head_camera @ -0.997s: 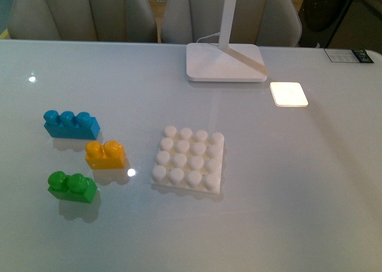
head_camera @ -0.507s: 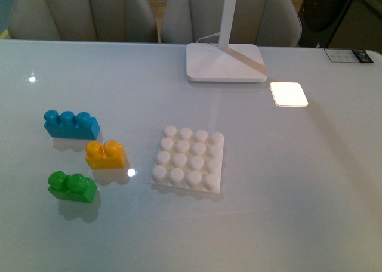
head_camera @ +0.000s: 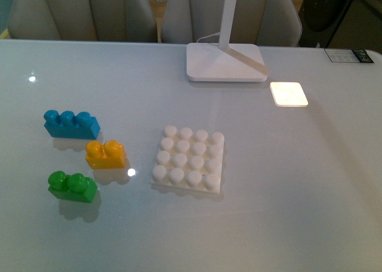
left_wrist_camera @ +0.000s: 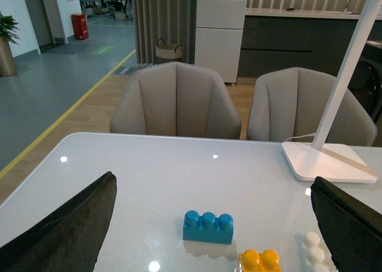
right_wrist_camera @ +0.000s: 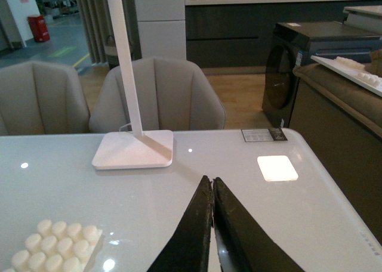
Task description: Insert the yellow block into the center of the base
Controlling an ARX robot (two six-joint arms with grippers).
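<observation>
- The yellow block (head_camera: pixel 105 154) sits on the table (head_camera: pixel 298 182) between a blue brick (head_camera: pixel 71 124) and a green brick (head_camera: pixel 72 187), near the base (head_camera: pixel 188 158) but apart from it.
- The left gripper (left_wrist_camera: pixel 213 182) is spread wide.
- The right gripper (right_wrist_camera: pixel 210 182) is slightly open, apparently empty.

Evenly lit, sharp views. The glossy white tabletop (head_camera: pixel 286 194) shows a bright square lamp reflection (head_camera: pixel 289 94), small glare spots and soft shadows.
</observation>
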